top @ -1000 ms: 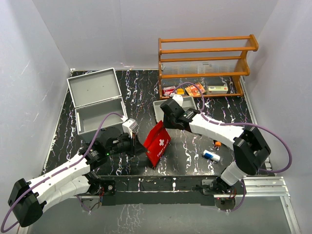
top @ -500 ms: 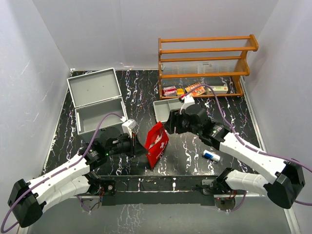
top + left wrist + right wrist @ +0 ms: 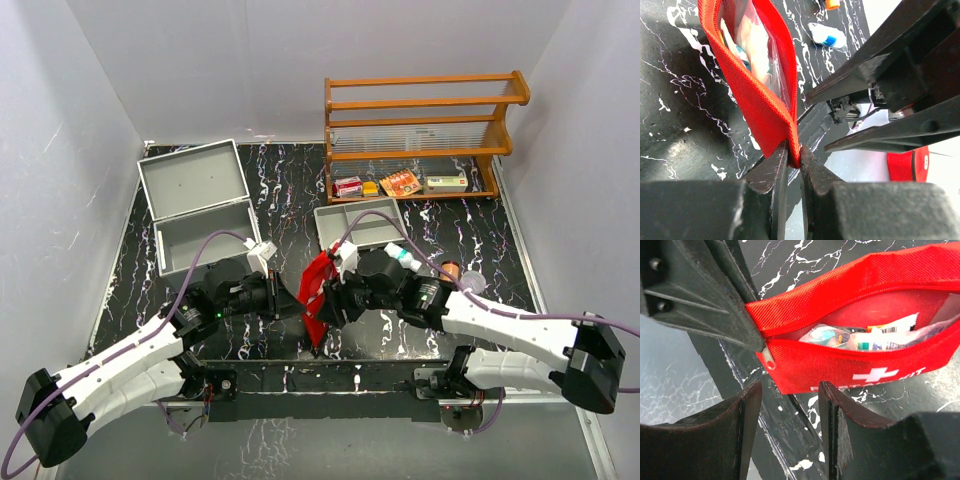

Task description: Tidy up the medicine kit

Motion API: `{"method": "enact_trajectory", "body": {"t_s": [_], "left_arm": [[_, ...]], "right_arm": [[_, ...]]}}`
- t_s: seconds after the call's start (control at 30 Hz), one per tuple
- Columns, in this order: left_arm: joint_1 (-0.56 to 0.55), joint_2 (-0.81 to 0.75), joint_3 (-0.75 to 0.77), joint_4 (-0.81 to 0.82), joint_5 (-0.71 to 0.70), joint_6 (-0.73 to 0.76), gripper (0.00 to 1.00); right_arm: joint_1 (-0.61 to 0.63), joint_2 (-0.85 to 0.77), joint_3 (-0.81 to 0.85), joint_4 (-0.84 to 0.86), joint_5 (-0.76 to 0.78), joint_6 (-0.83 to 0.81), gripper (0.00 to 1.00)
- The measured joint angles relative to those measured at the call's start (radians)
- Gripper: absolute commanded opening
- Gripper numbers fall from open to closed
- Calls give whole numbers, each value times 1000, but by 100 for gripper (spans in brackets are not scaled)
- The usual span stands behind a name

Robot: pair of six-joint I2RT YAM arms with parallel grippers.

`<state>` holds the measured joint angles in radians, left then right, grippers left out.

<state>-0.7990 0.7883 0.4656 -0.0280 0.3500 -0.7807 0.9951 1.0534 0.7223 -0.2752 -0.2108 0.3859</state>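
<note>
**Medicine kit** (image 3: 192,182): silver-grey metal case, upper left of the top view, standing on the table (image 3: 470,230). The lid is thrown back against the rear and the box part is open to the camera. It stands well apart from both grippers.

**Red pouch** (image 3: 318,290): flat fabric with a white cross, lower centre of the top view, held up off the table between the two arms. Its zip is open, and the wrist views show sachets and clear packets (image 3: 860,337) inside.

**Left gripper** (image 3: 792,157): fingers pinched tight on the pouch's end corner, with the red fabric caught between them.

**Right gripper** (image 3: 790,390): fingers apart and holding nothing. The pouch's zip end lies just beyond the tips, and the metal zip pull (image 3: 769,360) lies close by.

**Grey tray** (image 3: 360,225): plastic, with dividers, centre of the top view, behind the pouch.

**Wooden rack** (image 3: 425,120): upper right of the top view, with small boxes (image 3: 400,183) on its bottom shelf.

**White-and-blue tube** (image 3: 827,39): lies on the table beyond the pouch, at the top of the left wrist view.
</note>
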Motion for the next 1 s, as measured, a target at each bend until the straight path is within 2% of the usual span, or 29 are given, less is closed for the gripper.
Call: {"method": "enact_trajectory", "body": {"t_s": [0.23,0.5,0.57,0.7,0.87,0.97,1.0], "left_arm": [[0,5,13,-2,-2,-50,0],[0,13,13,6,0,-58,0],[0,14,13,6,0,-58,0],[0,15,13,6,-4,-56,0],[0,15,13,5,-11,-45,0],[0,15,13,4,-15,-37,1],[0,14,13,4,-17,-34,8]], "right_arm": [[41,110,13,42,13,-20,45],[50,135,26,102,-7,-22,38],[50,140,28,128,-19,-18,33],[50,147,28,149,-35,-9,14],[53,149,28,151,-39,8,0],[53,149,28,143,-30,13,0],[53,149,28,143,-27,13,0]]}}
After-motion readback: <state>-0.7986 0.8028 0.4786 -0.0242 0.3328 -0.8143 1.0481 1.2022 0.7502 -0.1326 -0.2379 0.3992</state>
